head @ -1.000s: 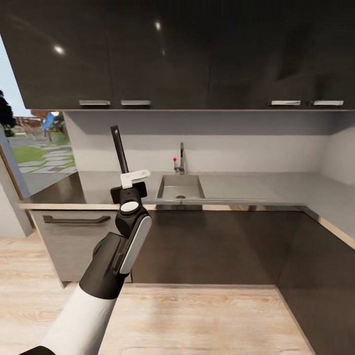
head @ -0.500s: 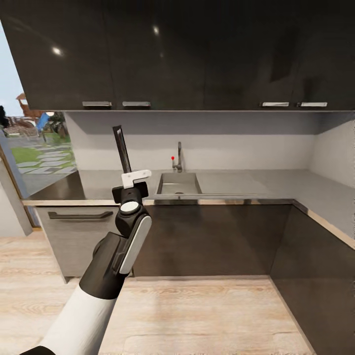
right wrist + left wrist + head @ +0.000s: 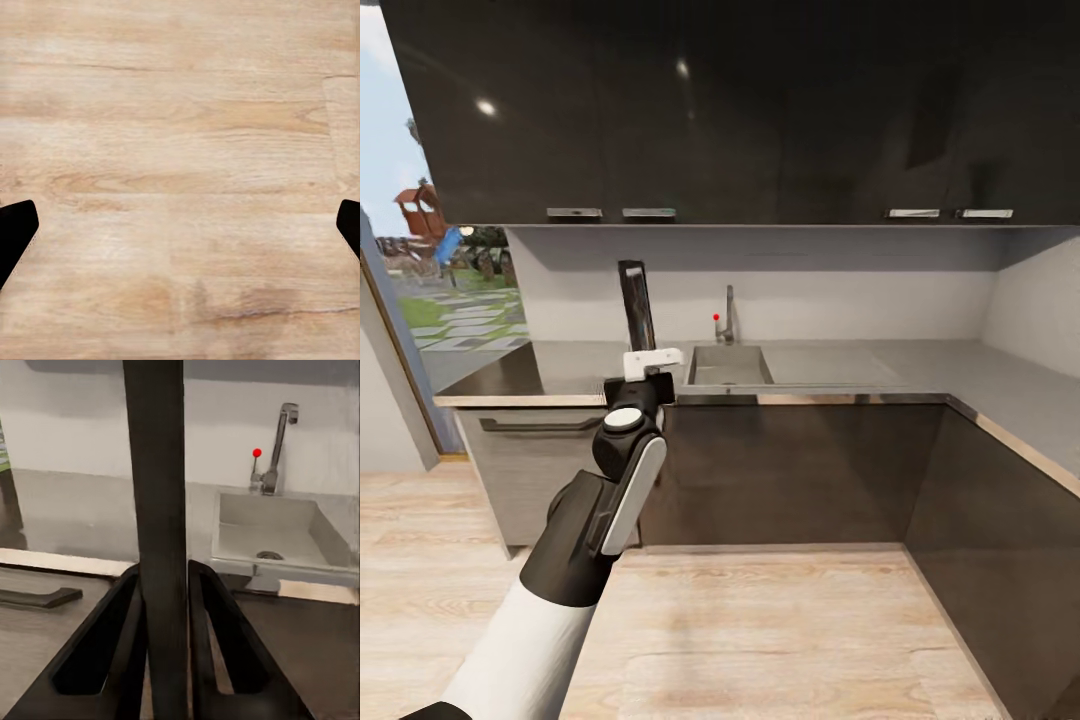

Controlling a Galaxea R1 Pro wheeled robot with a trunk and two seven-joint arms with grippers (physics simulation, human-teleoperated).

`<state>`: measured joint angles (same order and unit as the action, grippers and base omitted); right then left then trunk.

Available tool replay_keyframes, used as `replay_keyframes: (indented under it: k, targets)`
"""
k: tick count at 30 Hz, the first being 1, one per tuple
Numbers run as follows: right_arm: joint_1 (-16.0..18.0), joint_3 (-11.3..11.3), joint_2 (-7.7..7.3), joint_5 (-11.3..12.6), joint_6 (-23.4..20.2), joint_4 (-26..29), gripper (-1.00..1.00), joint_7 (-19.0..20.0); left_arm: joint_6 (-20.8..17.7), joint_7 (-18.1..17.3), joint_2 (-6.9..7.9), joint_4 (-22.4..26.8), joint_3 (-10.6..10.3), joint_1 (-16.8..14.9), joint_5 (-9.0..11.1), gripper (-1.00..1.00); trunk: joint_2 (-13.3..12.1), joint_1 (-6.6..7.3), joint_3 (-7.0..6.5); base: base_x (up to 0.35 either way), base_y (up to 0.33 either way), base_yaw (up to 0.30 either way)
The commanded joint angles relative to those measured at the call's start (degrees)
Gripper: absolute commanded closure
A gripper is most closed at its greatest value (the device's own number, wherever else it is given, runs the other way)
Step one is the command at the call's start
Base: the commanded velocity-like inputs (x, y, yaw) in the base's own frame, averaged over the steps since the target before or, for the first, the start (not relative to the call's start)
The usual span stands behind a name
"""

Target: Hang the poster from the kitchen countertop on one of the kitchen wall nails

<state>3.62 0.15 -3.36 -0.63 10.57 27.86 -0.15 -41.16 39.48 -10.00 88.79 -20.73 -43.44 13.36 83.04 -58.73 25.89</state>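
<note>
Left arm raised before the counter point(image 3: 840, 362), its claw point(image 3: 647, 372) clenched on the upright, edge-on poster point(image 3: 637, 305). Right claw point(image 3: 180, 232) apparently spread wide above wood floor point(image 3: 180, 150).

glossy grey kitchen countertop point(image 3: 840, 362) with inset steel sink point(image 3: 728, 366) and tap point(image 3: 728, 316).
</note>
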Motion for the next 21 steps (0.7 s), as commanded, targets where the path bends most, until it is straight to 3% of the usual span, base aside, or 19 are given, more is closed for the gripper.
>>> replay_keyframes:
  k: [1,3,6,7,9,10,12,14,15,17,19,21]
  targets:
    - [0.0,0.0,-0.13,-0.1,1.4,0.0,-1.0,0.0,-1.6,-2.5,0.0,0.1,-0.1,-0.1,0.2,1.0,0.0,0.01,0.07,-0.022,0.01,0.0]
    - [0.0,0.0,-0.23,-0.1,2.3,0.2,-1.0,0.0,-2.5,-5.4,0.0,0.3,-0.1,-0.1,0.2,1.0,0.0,0.01,0.07,-0.016,0.007,0.0]
    - [0.0,0.0,-0.65,-0.1,3.5,2.4,-1.0,-0.2,-3.8,-15.5,0.0,0.5,0.1,-0.1,0.2,1.0,0.0,0.01,0.07,-0.006,0.003,0.0]
    - [0.0,-0.1,-0.71,-0.1,3.6,3.0,-1.0,-0.2,-3.8,-17.5,0.25,0.6,0.1,-0.1,0.2,1.0,0.0,0.01,0.07,-0.003,0.001,0.0]
    - [0.0,-0.2,-0.84,-0.1,3.8,4.8,-1.0,-0.3,-4.0,-21.4,1.64,0.7,0.4,-0.1,0.2,1.0,0.0,0.01,0.07,-0.002,0.001,0.0]
    - [0.0,-0.3,-0.9,-0.1,3.8,5.4,-1.0,-0.3,-4.0,-25.8,3.34,0.8,1.0,-0.1,0.2,1.0,0.0,0.01,0.07,-0.001,0.001,0.0]
    - [0.0,-0.4,-1.11,-0.1,3.8,6.9,-1.0,-0.3,-4.1,-30.5,4.92,0.9,2.4,-0.1,0.2,1.0,0.0,0.01,0.07,0.0,0.0,0.0]
    - [0.0,-0.4,-1.4,-0.1,3.7,8.8,-1.0,-0.2,-4.1,-35.3,6.2,0.9,4.5,-0.1,0.2,1.0,0.0,0.01,0.07,0.0,0.0,0.0]
    - [0.0,-0.5,-1.94,-0.1,3.5,10.9,-1.0,-0.1,-4.2,-40.1,7.12,0.9,7.2,-0.1,0.2,1.0,0.0,0.01,0.07,0.0,0.0,0.0]
    - [0.0,-0.5,-2.7,0.0,3.4,12.8,-1.0,0.0,-4.2,-44.7,7.82,0.9,10.1,-0.1,0.2,1.0,0.0,0.01,0.07,0.0,0.0,0.0]
    - [0.1,-0.4,-4.47,0.0,3.2,15.7,-1.0,0.2,-4.2,-53.9,9.57,0.9,14.3,-0.1,0.2,1.0,0.0,0.01,0.07,0.0,0.0,0.0]
    - [0.7,-0.4,-5.61,0.0,3.0,18.1,-1.0,0.9,-4.2,-61.7,12.02,0.8,16.2,-0.1,0.2,1.0,0.0,0.01,0.07,0.0,0.0,0.0]
